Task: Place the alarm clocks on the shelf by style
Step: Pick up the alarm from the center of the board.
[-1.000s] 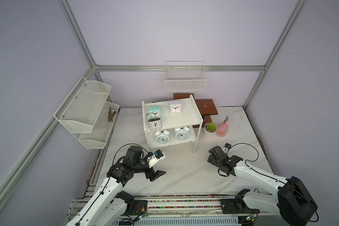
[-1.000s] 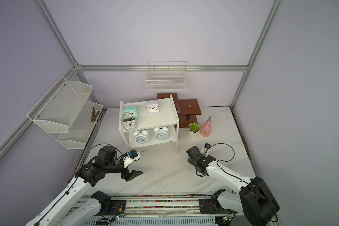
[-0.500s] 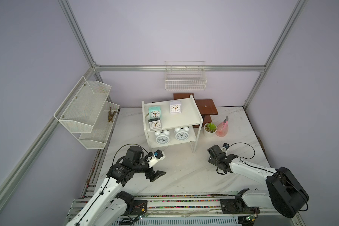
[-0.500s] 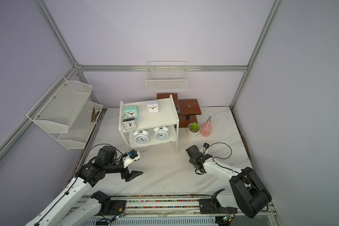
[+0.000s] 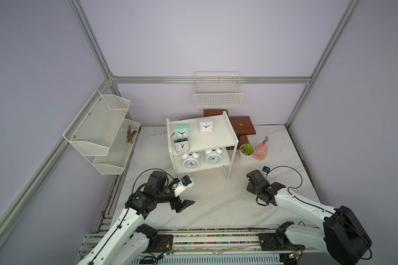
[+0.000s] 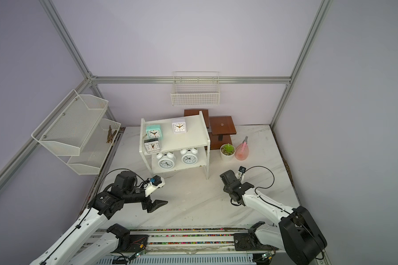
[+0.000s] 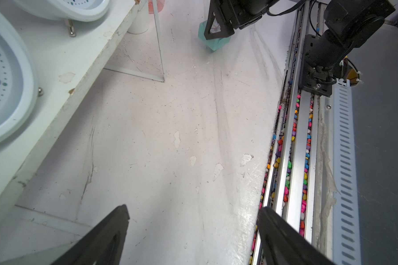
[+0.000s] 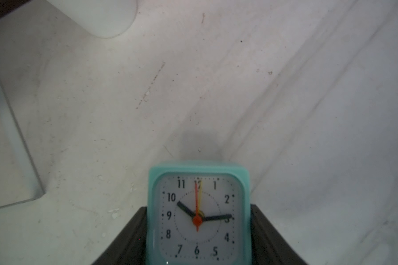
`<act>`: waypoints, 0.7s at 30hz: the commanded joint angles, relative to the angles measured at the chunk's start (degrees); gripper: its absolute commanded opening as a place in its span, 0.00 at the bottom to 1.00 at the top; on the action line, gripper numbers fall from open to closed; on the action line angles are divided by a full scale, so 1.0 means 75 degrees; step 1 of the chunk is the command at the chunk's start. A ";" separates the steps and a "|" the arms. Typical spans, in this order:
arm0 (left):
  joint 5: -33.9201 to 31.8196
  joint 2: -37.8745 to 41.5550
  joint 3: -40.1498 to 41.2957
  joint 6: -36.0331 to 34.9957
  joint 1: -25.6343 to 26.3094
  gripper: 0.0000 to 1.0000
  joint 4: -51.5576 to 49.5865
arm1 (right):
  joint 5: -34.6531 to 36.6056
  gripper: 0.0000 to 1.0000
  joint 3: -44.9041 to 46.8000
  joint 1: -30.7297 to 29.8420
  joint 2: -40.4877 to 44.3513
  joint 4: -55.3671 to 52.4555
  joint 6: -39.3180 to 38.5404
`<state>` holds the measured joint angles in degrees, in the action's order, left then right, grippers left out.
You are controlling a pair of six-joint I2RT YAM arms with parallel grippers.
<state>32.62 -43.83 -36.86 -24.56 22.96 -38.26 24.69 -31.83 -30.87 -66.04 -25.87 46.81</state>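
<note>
On the table [image 5: 216, 202], beside the shelf [image 5: 221, 140], the left hand [image 7: 193, 213] hangs wide and empty, while the right hand [image 8: 198, 207] pinches the last mint green clock [image 8: 199, 174] by its sides. The clock may slip on lifting, or knock the dark-framed clock [image 5: 182, 146] off the shelf's front edge.

Lilac walls [image 5: 193, 34], white marble tabletop [image 5: 216, 202]

Open tabletop [image 5: 216, 199] lies before the shelf [image 5: 218, 140]; plant [image 5: 247, 149], bottle [image 5: 261, 151] stand beside.
</note>
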 commanded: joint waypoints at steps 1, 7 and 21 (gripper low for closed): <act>-0.0379 -0.0048 -0.0353 0.0269 0.0021 0.91 0.0115 | -0.0200 0.49 0.0093 -0.0350 0.0934 -0.0340 -0.0547; -0.0876 -0.0382 -0.0673 0.0630 0.0021 0.91 0.0111 | -0.0735 0.48 0.0097 -0.1367 0.2776 -0.0333 -0.0913; -0.0330 -0.0874 -0.1937 0.1194 0.0021 0.91 -0.0763 | -0.2354 0.45 -0.0046 -0.2949 0.2691 0.2180 -0.2113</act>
<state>27.57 -50.02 -48.25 -17.91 22.96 -41.89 9.37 -31.31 -50.92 -43.70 -17.21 35.07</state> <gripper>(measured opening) 0.909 0.628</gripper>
